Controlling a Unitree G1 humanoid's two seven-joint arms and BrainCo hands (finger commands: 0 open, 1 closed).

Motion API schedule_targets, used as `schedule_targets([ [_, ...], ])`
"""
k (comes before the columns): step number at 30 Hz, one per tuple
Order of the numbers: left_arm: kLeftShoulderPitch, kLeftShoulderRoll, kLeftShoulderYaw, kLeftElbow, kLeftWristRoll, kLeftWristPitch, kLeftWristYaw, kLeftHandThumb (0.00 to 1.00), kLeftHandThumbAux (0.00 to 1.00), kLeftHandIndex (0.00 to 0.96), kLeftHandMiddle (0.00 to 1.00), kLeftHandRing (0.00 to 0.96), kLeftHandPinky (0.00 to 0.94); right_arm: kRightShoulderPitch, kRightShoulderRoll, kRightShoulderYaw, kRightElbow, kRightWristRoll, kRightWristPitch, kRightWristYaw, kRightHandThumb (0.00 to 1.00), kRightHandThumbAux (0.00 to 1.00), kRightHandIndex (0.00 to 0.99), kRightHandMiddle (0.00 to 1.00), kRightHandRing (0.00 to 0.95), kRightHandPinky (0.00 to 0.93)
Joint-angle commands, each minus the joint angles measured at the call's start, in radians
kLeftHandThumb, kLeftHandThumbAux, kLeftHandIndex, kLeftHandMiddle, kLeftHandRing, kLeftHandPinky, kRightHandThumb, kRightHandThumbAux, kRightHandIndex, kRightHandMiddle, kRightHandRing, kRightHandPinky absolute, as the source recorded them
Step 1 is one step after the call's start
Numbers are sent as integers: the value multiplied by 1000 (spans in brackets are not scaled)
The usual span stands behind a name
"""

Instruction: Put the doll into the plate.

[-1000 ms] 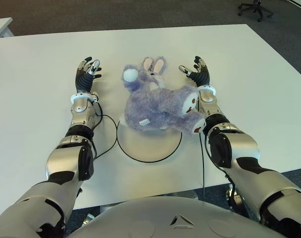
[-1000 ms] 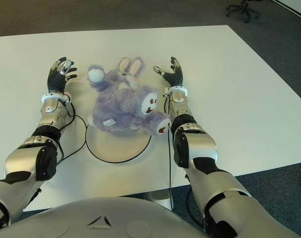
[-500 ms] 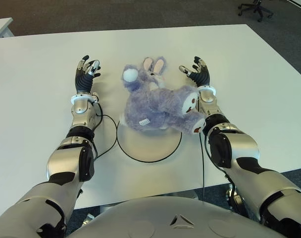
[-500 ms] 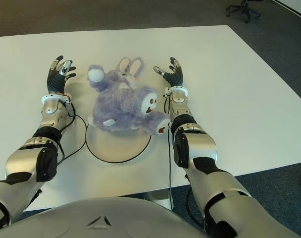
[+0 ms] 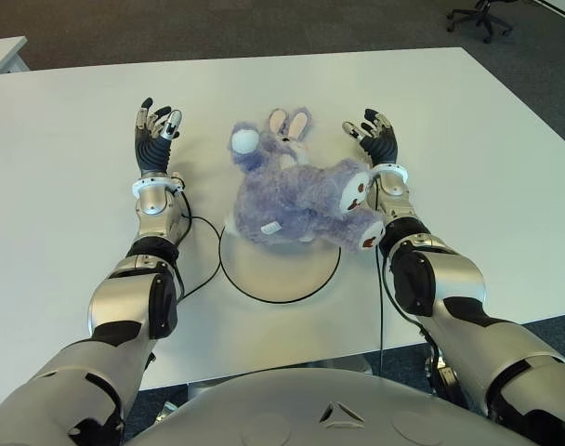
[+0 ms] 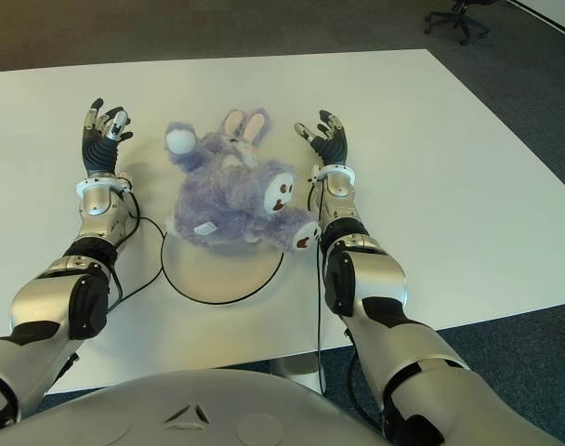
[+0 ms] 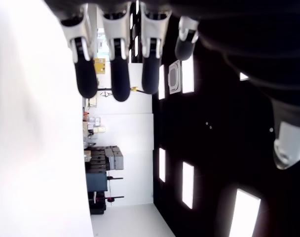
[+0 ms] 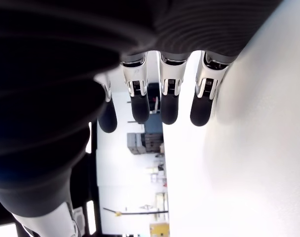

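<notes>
one doll hides much of one plate; left robot hand and right robot hand flank it, fingers spread, empty.

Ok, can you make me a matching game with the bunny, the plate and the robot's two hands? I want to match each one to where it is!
Things:
1. doll
2. plate
3. left hand
4. right hand

Places:
A. open, on the doll's right side
B. lying across the plate's far part
C. open, on the doll's left side
D. under the doll, on the table

Pairs: 1-B, 2-D, 3-C, 4-A
</notes>
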Motion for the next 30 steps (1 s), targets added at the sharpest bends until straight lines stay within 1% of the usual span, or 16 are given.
schedule_targets([
  [1,114,-62,-13,82,18,-3,18,38,506,85,230,260,264,116,32,-13,76,20,71,6,158,781,150,117,100,100],
  [12,123,-70,-4,90,5,-1,15,46,513,79,236,267,283,122,33,-18,76,24,68,14,127,773,114,108,96,103],
  [18,125,-71,1,91,0,5,13,52,516,75,237,266,272,126,35,-24,76,32,61,18,163,781,152,123,109,121],
  [30,127,-74,7,94,-2,9,8,56,520,82,249,274,290,127,38,-27,76,47,52,23,168,781,149,130,116,119],
])
